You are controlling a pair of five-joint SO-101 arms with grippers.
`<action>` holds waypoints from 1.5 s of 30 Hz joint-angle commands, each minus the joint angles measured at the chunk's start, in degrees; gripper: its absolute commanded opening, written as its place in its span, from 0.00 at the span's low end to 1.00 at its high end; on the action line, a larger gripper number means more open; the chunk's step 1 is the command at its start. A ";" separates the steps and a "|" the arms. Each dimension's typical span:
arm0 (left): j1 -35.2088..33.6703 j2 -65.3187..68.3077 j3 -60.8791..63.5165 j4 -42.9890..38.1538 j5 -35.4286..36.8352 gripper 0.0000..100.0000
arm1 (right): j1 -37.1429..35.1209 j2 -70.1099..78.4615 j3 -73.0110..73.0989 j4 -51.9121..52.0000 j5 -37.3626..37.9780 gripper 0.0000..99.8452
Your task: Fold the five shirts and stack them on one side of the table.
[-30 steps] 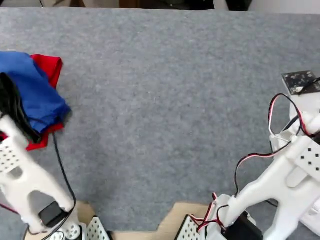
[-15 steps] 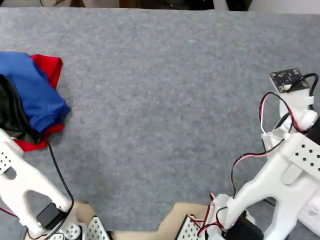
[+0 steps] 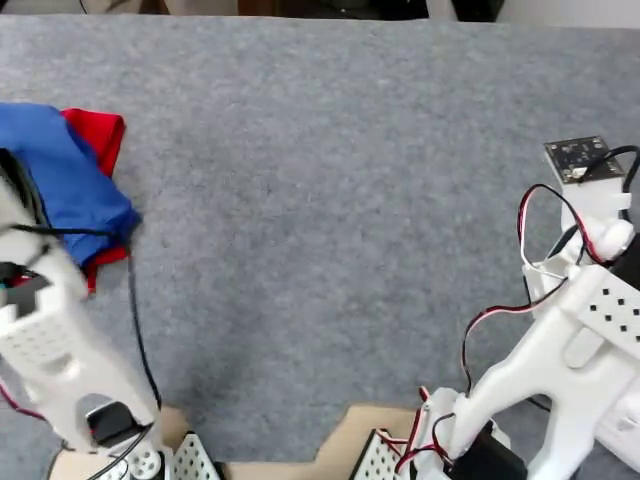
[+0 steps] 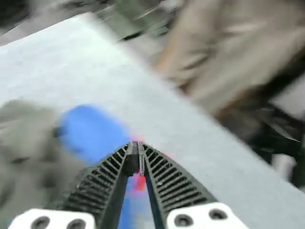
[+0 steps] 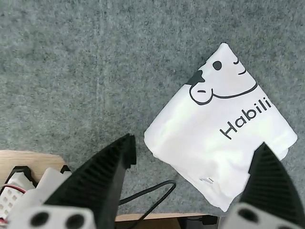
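A grey felt mat covers most of the table. The left gripper has its ribbed fingers pressed together with no gap, and nothing can be made out between them. Past it lies the crumpled blue shirt, blurred, beside a grey mass too blurred to name. From above, that blue shirt sits on top of a red shirt at about nine to ten o'clock, hard against the picture's edge. The left arm stands at about eight o'clock and covers the near end of the pile. The right gripper has its fingers spread wide. A folded white shirt with a black cartoon print lies flat on the mat under the span between them. The right arm rises at about four o'clock, with red and black wires looping along it. A piece of cardboard shows at six o'clock.
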 commanded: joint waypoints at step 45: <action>-22.33 25.01 1.23 -12.92 -12.48 0.02 | -6.37 -1.19 0.04 0.53 -0.53 0.38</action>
